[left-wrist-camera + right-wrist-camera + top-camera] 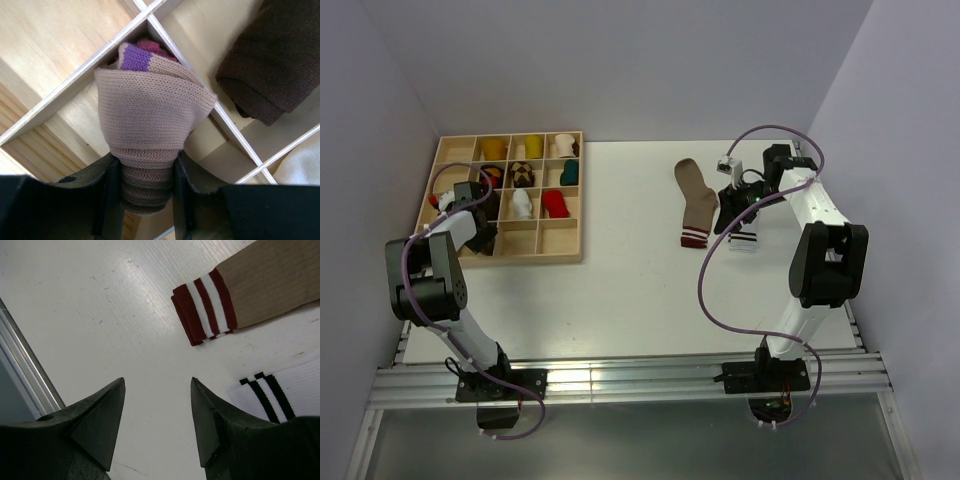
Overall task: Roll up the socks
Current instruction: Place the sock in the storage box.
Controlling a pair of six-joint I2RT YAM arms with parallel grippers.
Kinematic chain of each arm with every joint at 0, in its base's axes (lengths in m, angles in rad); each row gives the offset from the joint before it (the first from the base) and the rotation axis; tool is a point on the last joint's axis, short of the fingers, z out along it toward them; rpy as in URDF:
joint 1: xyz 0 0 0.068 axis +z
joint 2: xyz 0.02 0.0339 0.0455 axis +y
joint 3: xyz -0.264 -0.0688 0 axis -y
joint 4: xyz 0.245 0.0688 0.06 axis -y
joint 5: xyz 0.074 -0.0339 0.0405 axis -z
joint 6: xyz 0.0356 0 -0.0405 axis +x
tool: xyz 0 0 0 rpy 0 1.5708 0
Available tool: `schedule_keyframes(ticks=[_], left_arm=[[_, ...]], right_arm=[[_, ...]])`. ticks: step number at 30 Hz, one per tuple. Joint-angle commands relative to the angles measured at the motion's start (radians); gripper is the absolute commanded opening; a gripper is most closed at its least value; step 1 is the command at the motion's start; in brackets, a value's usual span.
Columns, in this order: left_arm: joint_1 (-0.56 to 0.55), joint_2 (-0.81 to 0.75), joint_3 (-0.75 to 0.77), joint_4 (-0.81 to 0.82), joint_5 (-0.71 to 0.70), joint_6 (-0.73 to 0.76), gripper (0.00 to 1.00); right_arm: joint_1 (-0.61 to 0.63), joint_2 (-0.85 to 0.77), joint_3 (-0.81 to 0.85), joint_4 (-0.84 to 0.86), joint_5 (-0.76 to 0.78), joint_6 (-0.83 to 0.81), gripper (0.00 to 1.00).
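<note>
- Plainly, a rolled tan sock (150,115) was gripped in the left jaws over the tray (60,95).
- Right jaws were held wide above the desk (100,315), near the brown sock (270,285).

Soft, even light; every view bright.

From above, the white table (620,290) glows evenly with only faint shadows, and the near rail (650,385) carries a glare patch. At my left wrist the rolled sock (150,115) is sharp to the knit, while my fingers (197,182) sit dark and slightly soft. At my right wrist, pale sheen streaks the tabletop.
</note>
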Motion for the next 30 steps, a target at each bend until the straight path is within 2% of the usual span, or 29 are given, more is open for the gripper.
schedule_keyframes(ticks=[1,2,6,8,9,17,23,30], left_arm=[[-0.004,0.071,-0.021,-0.006,0.209,-0.015,0.00],[-0.001,0.068,-0.016,-0.014,0.201,-0.013,0.02],[-0.001,0.026,0.007,-0.054,0.178,-0.013,0.24],[-0.001,-0.003,0.019,-0.078,0.171,-0.007,0.30],[-0.001,-0.018,0.027,-0.086,0.169,-0.003,0.37],[-0.002,-0.086,0.076,-0.149,0.138,0.008,0.60],[-0.002,-0.113,0.114,-0.201,0.099,0.019,0.62],[-0.002,-0.191,0.165,-0.275,0.043,0.031,0.64]], right_arm=[[-0.001,-0.026,-0.015,0.029,-0.007,0.010,0.62],[-0.001,-0.029,-0.016,0.030,-0.006,0.012,0.62],[-0.001,-0.030,-0.013,0.027,-0.006,0.019,0.62],[-0.001,-0.026,-0.001,0.024,-0.009,0.021,0.62],[-0.001,-0.022,0.004,0.017,-0.010,0.019,0.62],[0.001,-0.003,0.037,0.009,-0.003,0.027,0.62],[0.005,0.020,0.067,-0.013,-0.001,0.018,0.62],[0.024,0.026,0.074,0.032,0.078,0.030,0.62]])
